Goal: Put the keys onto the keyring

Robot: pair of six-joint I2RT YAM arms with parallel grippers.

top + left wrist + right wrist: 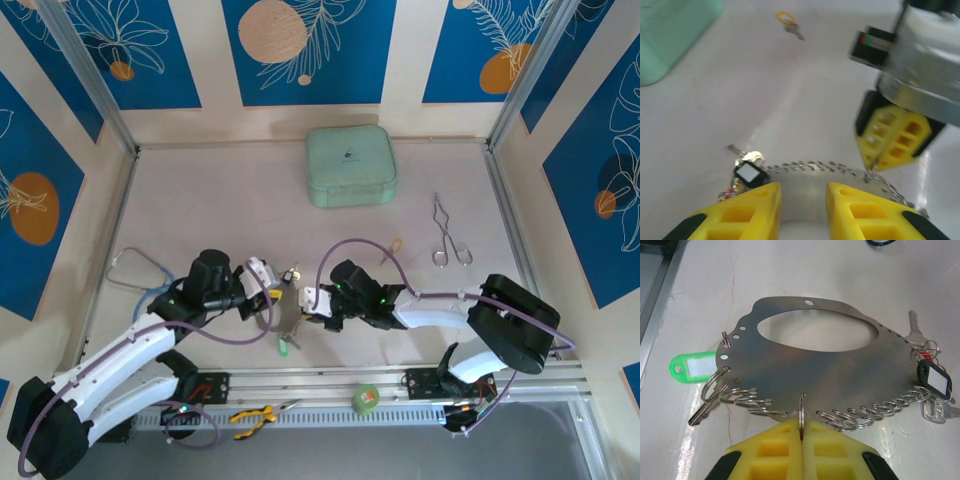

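The keyring (805, 362) is a flat steel plate with an oval hole and several small split rings along its edge; it lies on the table (288, 318). My right gripper (801, 426) is shut on one upright split ring (801, 410) at the plate's near edge. A green-tagged key (690, 367) hangs at its left end, and a black-tagged bunch of keys (934, 381) at its right. My left gripper (803, 192) is open, and held above the plate (810, 182), with nothing between its fingers. A yellow-headed key (788, 22) lies loose further back.
A mint-green case (350, 167) sits at the back. Steel forceps (450, 240) lie at the right, a stethoscope (140, 270) at the left. Yellow-handled pliers (255, 415) and a green tape roll (366, 398) rest on the front rail.
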